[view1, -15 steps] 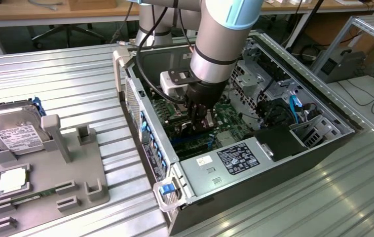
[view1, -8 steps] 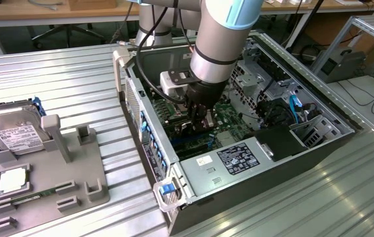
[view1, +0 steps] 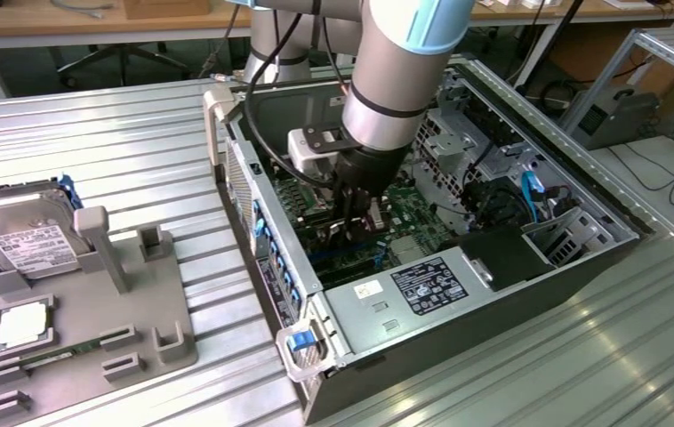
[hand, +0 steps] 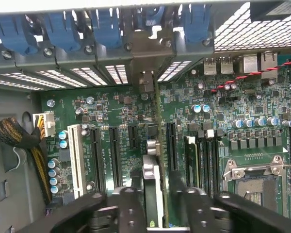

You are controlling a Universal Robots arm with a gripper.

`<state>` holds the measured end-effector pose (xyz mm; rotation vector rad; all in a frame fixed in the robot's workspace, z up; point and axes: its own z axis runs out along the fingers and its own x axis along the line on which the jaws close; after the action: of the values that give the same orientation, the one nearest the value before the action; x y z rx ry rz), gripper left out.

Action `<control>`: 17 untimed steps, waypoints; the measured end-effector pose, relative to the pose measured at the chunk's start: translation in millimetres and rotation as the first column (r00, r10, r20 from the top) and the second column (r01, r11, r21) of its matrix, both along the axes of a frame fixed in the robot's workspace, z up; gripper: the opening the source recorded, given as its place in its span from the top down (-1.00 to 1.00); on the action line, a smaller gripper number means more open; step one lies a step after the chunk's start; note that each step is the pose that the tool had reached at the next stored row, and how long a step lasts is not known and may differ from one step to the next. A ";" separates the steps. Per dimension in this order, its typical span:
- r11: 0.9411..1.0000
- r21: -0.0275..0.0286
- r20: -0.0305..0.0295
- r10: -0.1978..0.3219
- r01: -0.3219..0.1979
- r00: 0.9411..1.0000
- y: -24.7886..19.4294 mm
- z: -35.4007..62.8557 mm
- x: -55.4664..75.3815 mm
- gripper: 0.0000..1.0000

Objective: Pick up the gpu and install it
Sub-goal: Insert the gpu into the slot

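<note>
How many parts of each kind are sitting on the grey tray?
Hard drive: 1
Chip: 1
Memory stick: 1
Total on the tray: 3

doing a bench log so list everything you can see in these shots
table: one, silver ribbed metal, under everything
computer case: one, grey, side open, exterior view's right
motherboard: one, green, inside the case
power supply: one, silver, labelled, inside the case
gpu: one, dark, on edge among the motherboard slots
tray: one, grey, exterior view's left
hard drive: one, silver, white label, on the tray
square chip: one, silver, on the tray
memory stick: one, green, on the tray
arm: one, grey and light blue, reaching into the case
gripper: one, black, around the gpu
</note>
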<state>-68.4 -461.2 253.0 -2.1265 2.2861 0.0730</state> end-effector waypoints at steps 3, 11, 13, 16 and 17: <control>1.000 0.000 0.000 0.000 0.000 1.000 0.0 0.0 0.0 0.07; 1.000 -0.001 0.000 0.000 0.000 1.000 0.0 3.6 0.0 0.07; 1.000 -0.001 0.000 0.000 0.000 1.000 0.0 7.7 0.0 0.07; 1.000 -0.001 0.000 0.000 0.000 1.000 0.0 17.5 0.0 0.07; 1.000 -0.001 0.000 0.000 0.000 1.000 0.0 20.5 0.0 0.07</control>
<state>-68.4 -461.2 273.5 -2.1270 2.2866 0.0721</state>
